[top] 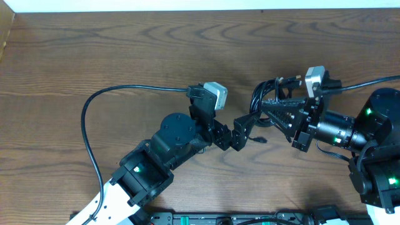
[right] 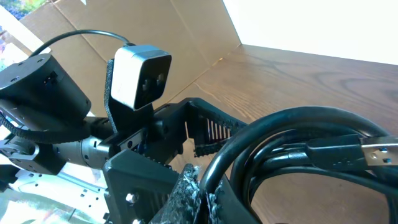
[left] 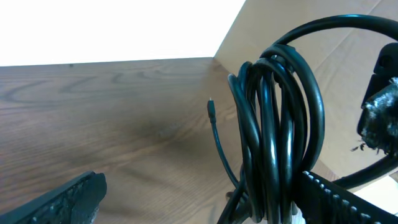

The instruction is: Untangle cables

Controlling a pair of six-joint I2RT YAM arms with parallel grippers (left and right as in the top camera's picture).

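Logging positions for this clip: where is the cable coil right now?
Overhead view, right of centre: the cable coil sits where the two arms meet, at the tip of the right gripper and just beyond the left gripper.

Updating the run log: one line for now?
cables: coiled bundle | left gripper: open, straddling bundle | right gripper: at bundle, grip unclear

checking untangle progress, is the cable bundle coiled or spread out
Coiled. The black cables hang in one tight looped bundle, several strands stacked side by side, several plug ends sticking out.
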